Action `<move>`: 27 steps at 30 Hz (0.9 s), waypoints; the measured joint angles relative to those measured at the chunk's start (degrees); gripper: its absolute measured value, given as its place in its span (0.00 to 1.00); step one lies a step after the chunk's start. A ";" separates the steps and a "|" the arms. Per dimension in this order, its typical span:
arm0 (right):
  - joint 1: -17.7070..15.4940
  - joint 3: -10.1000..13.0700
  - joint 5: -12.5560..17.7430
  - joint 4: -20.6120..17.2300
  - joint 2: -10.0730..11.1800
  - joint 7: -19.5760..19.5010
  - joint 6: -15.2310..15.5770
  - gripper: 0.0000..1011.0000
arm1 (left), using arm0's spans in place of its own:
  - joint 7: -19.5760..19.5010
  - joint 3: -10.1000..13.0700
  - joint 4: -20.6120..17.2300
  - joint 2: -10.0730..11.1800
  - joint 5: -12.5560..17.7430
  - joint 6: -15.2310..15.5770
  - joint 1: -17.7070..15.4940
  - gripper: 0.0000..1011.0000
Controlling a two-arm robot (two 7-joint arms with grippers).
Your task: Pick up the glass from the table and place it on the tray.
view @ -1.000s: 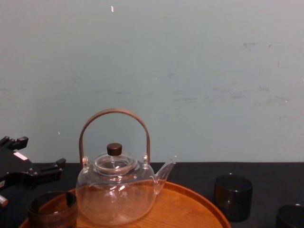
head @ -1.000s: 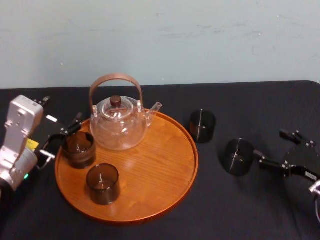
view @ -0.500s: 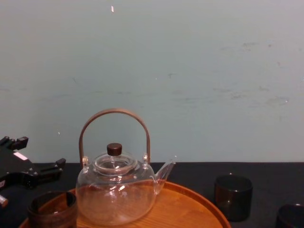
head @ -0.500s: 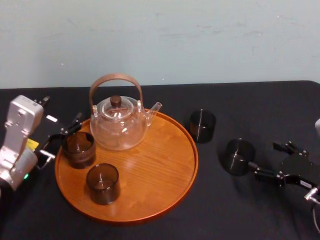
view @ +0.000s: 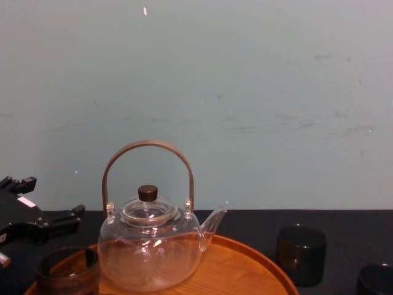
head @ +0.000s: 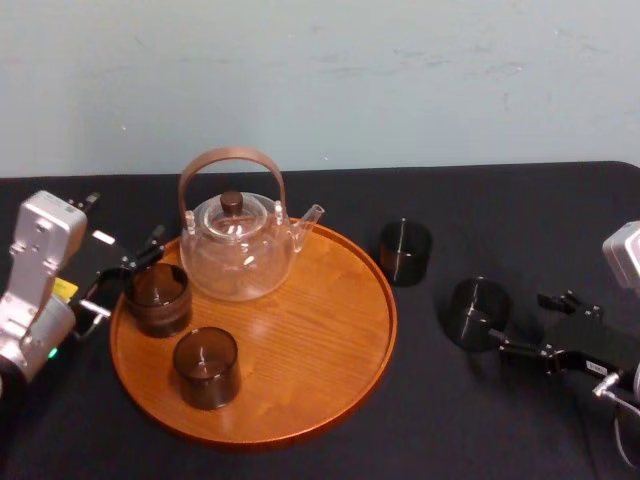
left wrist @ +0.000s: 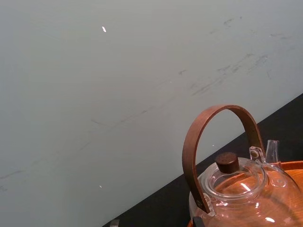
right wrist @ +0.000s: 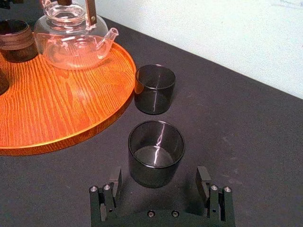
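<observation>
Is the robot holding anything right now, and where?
Nothing yet. The right gripper is open, just short of the dark glass; the left gripper is open at the tray's edge.

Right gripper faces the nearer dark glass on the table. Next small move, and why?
Probably ease the right gripper forward until its open fingers straddle the dark glass tumbler: it stands on the black tablecloth just ahead of the fingertips, centred between them. The left gripper sits left of the round orange-brown wooden tray.
</observation>
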 joint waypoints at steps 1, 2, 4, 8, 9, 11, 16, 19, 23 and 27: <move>0.18 -0.08 -0.13 0.15 -0.14 0.13 0.13 0.99 | 0.00 0.00 0.00 0.00 0.00 0.00 0.00 0.99; 0.37 -0.16 -0.27 0.31 -0.28 0.26 0.23 0.99 | 0.00 0.00 0.00 0.00 0.00 0.00 0.00 0.99; 0.84 -0.36 -0.60 0.65 -0.63 0.62 0.53 0.99 | 0.00 0.00 0.00 0.00 0.00 0.00 0.00 0.99; 1.78 -0.74 -1.06 1.41 -1.23 1.19 0.92 0.99 | 0.00 0.00 0.00 0.00 0.00 0.00 0.00 0.99; 2.02 -0.82 -1.16 1.63 -1.38 1.28 1.03 0.99 | 0.00 0.00 0.00 0.00 0.00 0.00 0.00 0.99; 2.75 -1.04 -1.30 2.30 -1.86 1.55 1.35 0.99 | 0.00 0.00 0.00 0.00 0.00 0.00 0.00 0.99; 4.20 -1.45 -1.37 3.41 -2.69 2.08 1.95 0.99 | 0.00 0.00 0.00 0.00 0.00 0.00 0.00 0.99; 5.23 -1.87 -1.37 4.34 -3.25 2.44 2.40 0.99 | 0.00 0.00 0.00 0.00 0.00 0.00 0.00 0.99; 6.30 -2.37 -1.35 5.33 -3.85 2.79 2.89 0.99 | 0.00 0.00 0.00 0.00 0.00 0.00 0.00 0.99; 7.59 -3.09 -1.25 6.46 -4.31 3.34 3.37 0.99 | 0.00 0.00 0.00 0.00 0.00 0.00 0.00 0.99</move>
